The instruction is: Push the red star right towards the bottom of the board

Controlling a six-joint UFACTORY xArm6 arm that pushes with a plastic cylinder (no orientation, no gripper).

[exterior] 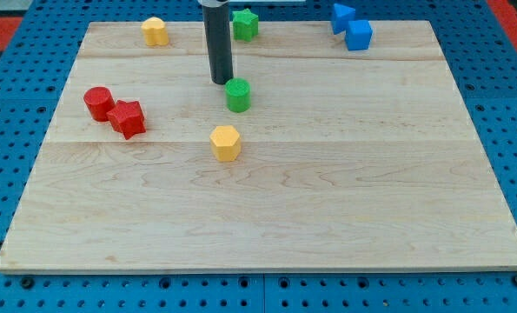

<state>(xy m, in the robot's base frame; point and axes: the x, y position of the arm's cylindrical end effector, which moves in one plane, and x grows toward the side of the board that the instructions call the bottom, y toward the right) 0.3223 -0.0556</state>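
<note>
Tip: my tip rests on the board, no jaws to open or close.
Green cylinder: just right of tip.
Red star: well left, touching red cylinder.

My tabletop is a pale wooden board built of long planks whose seams run across from the view's left to the view's right. Its grain shows as faint wavy lines, and the light falls evenly on it, with only soft, short shadows. The board narrows toward the view's top and lies on a blue base pierced with regular rows of small dark holes; this base shows on the left, the right and along the bottom edge. At both top corners, a red patch shows, on the left beside the blue. No walls or windows can be made out.
</note>
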